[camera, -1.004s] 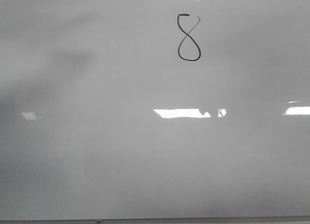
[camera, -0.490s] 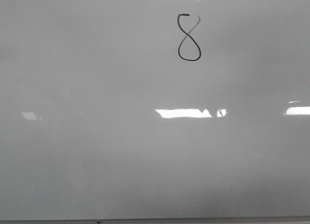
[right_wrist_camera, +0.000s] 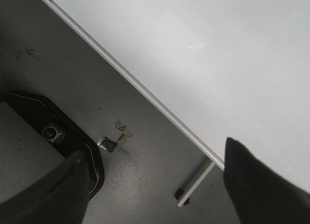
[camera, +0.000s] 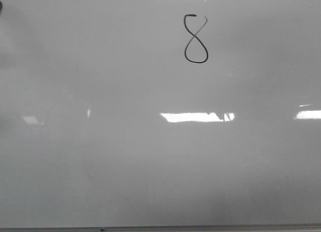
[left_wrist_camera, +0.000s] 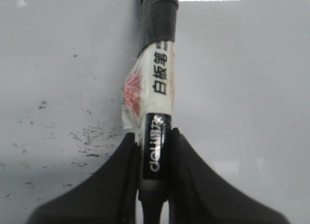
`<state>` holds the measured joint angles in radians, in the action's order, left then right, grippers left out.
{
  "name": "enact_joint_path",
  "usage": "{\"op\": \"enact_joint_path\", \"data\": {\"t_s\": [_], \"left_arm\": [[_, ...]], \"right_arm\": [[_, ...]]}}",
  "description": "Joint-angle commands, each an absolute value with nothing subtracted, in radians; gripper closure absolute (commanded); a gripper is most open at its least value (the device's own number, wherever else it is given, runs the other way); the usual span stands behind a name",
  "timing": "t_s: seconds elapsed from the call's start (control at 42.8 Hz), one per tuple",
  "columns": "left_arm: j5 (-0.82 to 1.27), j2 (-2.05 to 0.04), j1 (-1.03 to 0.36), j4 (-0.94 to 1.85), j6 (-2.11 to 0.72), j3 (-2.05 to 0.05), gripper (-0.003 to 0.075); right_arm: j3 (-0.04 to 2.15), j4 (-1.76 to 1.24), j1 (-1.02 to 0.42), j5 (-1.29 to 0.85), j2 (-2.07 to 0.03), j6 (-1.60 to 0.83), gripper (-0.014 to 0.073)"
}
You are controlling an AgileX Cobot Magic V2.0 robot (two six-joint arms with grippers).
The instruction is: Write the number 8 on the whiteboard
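Note:
The number 8 (camera: 195,39) is drawn in thin black line near the top of the whiteboard (camera: 150,156), a little right of the middle; its upper loop is not fully closed. My left gripper (left_wrist_camera: 155,146) is shut on a whiteboard marker (left_wrist_camera: 156,100) with a black and white label, held above the board (left_wrist_camera: 252,88). A dark sliver at the front view's left edge (camera: 1,6) may be the arm. My right gripper (right_wrist_camera: 155,185) is open and empty, beyond the board's edge (right_wrist_camera: 145,95) over the floor.
Bright rectangular light reflections (camera: 193,117) lie across the board. Dark smudges (left_wrist_camera: 87,136) mark the board beside the marker. Off the board's edge the right wrist view shows a grey floor, a black base (right_wrist_camera: 58,132) and a support leg (right_wrist_camera: 196,183).
A large dim shadow on the board's left side faded away. A dark sliver has appeared at the upper left edge. The 8 is unchanged.

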<state>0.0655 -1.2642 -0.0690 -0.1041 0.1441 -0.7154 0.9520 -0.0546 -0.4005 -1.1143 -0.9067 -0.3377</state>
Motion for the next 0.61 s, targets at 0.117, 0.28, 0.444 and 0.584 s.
{"op": "enact_joint_path", "data": {"t_s": [0.117, 0.28, 0.444, 0.584], "left_arm": [[0.179, -1.341, -0.068, -0.126, 0.147, -0.851, 0.0738], [0.246, -1.396, -0.068, -0.141, 0.147, -0.899, 0.0738], [0.315, -1.437, -0.068, -0.143, 0.147, -0.958, 0.0642], [0.328, -1.444, -0.068, -0.143, 0.147, -0.978, 0.0524]], "right_arm": [[0.981, -0.058, -0.394, -1.066, -0.896, -0.334, 0.0004], [0.981, -0.064, -0.394, -1.065, -0.896, -0.334, 0.0004], [0.981, -0.066, -0.394, -1.065, -0.896, -0.334, 0.0004], [0.981, -0.067, -0.394, -1.070, -0.896, -0.334, 0.0004]]}}
